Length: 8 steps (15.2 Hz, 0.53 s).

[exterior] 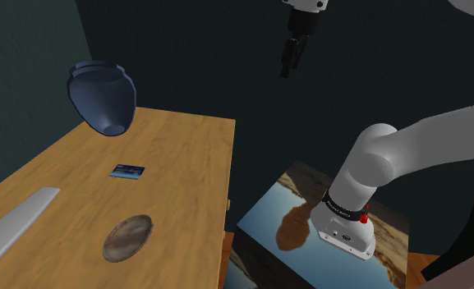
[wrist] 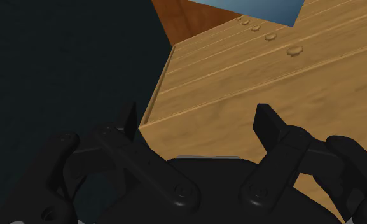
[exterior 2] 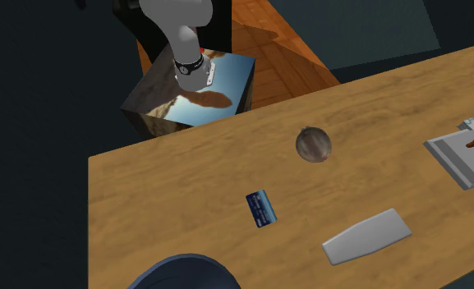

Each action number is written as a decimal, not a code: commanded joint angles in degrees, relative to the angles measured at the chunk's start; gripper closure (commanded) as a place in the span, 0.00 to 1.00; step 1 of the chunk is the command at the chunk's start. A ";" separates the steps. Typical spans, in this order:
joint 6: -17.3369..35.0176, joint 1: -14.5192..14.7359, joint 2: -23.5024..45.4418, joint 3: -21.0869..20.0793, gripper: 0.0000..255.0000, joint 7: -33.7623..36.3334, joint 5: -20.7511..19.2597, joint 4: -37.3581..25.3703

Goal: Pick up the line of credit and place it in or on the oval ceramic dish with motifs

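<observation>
Shoulder view: gripper [exterior: 287,71] suspended high at upper centre of frame, pointing downward, over the dark gap between the wooden bench [exterior: 186,156] and the stand [exterior: 305,246]. Well apart from every item on the bench. White arm [exterior: 416,148] rising from the stand at lower right and leaving the frame at the upper right edge.

Task items, same view:
- Small blue card [exterior: 127,172] lying flat on the bench, left of frame centre.
- Oval grey-brown dish [exterior: 128,237] flat on the bench at lower left, directly below the card in the frame. Bare wood between the two, no contact. Surface pattern on the dish not legible.
- Nothing in or on the dish.

Other items, same view: dark blue vase [exterior: 103,97] at upper left, on the far end of the bench; pale flat slab [exterior: 17,226] at the lower left edge.

Second exterior view: card [exterior 2: 261,208] just below frame centre, flat on the bench [exterior 2: 169,181]. Dish [exterior 2: 314,144] up and to the right of the card, apart from it. Slab [exterior 2: 367,236] at lower right, vase [exterior 2: 186,272] cut by the bottom edge, printed booklet [exterior 2: 465,152] at the right edge. Stand [exterior 2: 190,98] at upper left of centre, beyond the bench edge, arm [exterior 2: 177,25] mounted on top.

Wrist view: gripper [wrist: 199,124] with both black fingers [wrist: 130,124] spread wide apart, nothing clasped between them. Corner and edge of the bench [wrist: 271,76] beyond the fingertips.
</observation>
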State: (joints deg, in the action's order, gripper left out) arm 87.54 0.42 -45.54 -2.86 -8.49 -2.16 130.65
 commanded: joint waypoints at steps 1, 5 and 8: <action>0.00 0.00 0.00 0.00 0.00 0.00 0.00 0.00; 8.83 1.84 1.07 -1.73 0.00 0.97 2.51 5.06; 15.64 3.26 2.73 -3.19 0.00 1.55 4.30 8.10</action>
State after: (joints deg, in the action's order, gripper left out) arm 100.07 3.16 -43.68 -5.41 -7.29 1.43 137.39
